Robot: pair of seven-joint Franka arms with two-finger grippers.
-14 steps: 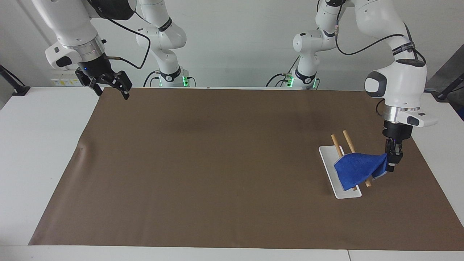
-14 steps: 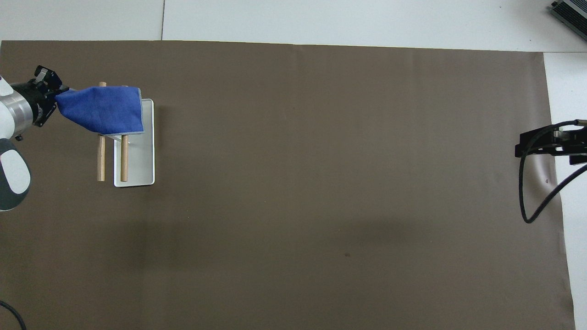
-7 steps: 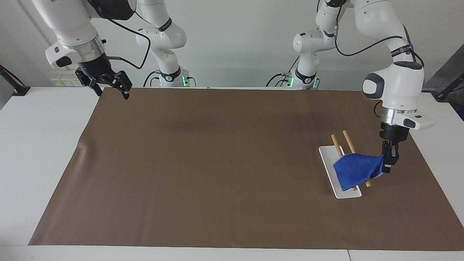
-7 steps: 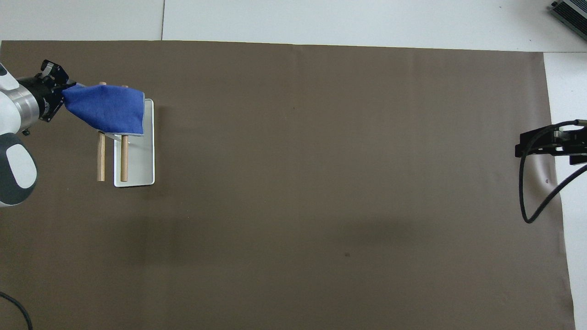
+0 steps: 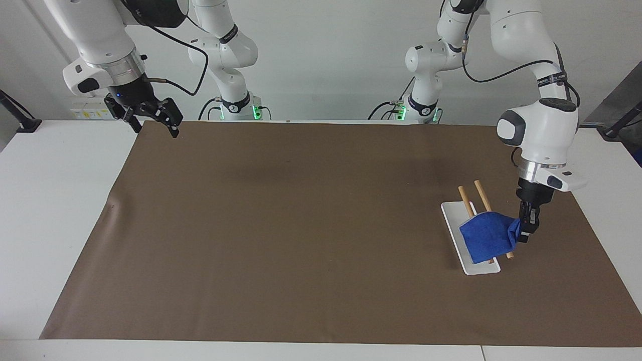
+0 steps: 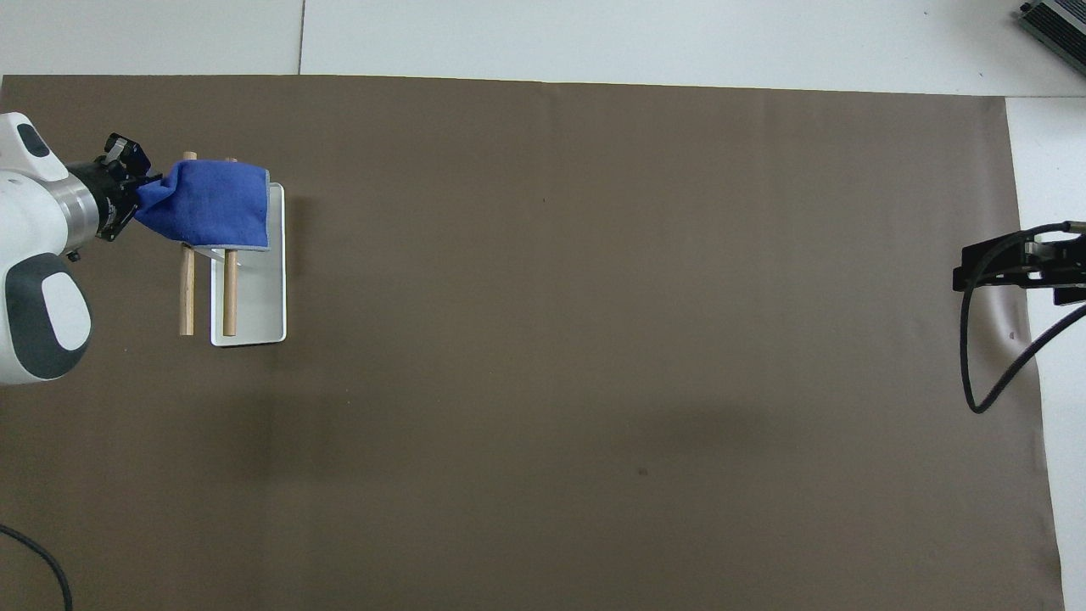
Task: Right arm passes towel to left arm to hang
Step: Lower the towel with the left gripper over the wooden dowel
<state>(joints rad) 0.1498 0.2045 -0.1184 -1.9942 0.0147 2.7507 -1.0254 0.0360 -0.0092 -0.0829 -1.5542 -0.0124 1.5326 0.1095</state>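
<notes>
The blue towel (image 5: 485, 235) is draped over the two wooden rods of a small rack (image 5: 479, 198) on a white base (image 5: 451, 215), at the left arm's end of the mat. It also shows in the overhead view (image 6: 212, 202). My left gripper (image 5: 524, 228) is shut on one corner of the towel, beside the rack; it shows in the overhead view too (image 6: 127, 174). My right gripper (image 5: 150, 116) is open and empty, up over the mat's corner at the right arm's end, and the right arm waits; it shows in the overhead view as well (image 6: 1014, 267).
A large brown mat (image 5: 301, 225) covers most of the white table (image 5: 50, 200). A thin black cable (image 6: 993, 365) hangs from the right gripper. Two more white arms stand at the robots' edge of the table.
My left gripper has moved toward the rack with the towel's corner, so the towel bunches closer over the rods. The right arm has not moved.
</notes>
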